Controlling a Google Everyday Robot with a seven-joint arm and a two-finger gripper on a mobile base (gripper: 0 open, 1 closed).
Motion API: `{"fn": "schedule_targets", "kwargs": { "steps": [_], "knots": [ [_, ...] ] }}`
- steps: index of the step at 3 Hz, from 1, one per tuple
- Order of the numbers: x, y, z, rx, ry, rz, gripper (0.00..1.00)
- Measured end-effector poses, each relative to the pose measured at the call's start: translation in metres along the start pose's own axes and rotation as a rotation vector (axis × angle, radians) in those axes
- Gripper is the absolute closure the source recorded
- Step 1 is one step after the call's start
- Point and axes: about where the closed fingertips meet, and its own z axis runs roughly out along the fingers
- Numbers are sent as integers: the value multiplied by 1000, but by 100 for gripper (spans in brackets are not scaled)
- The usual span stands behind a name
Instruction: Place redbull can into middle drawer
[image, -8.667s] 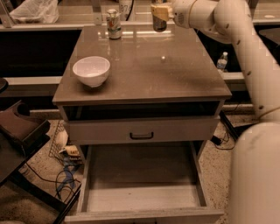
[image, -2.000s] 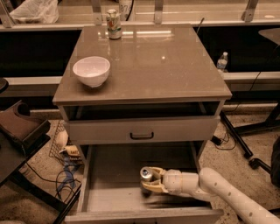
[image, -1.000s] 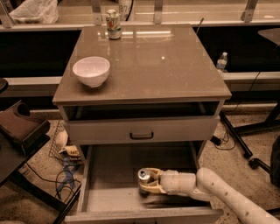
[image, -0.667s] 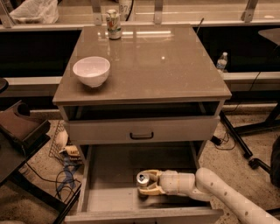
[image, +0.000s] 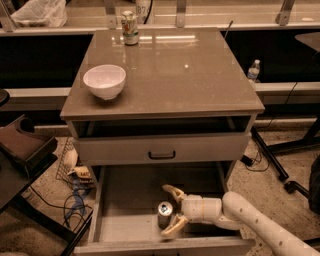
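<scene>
The redbull can (image: 165, 214) stood upright on the middle drawer (image: 122, 220) floor, below the counter's front edge. The gripper (image: 166, 210) flanked it, fingers spread wide. A white bowl (image: 104, 81) sat near the counter's left edge and a green can (image: 130, 28) at its back edge.

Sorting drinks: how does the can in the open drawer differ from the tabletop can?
The redbull can stands low in the middle drawer, flanked by the open gripper; the green-white-red can stands at the back edge of the tabletop. The redbull can looks silvery, the other multicoloured. Both are upright.
</scene>
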Motion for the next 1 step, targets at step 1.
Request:
{"fn": "schedule_targets", "kwargs": {
  "steps": [1],
  "knots": [
    [0, 0, 0, 0, 0, 0, 0]
  ]
}}
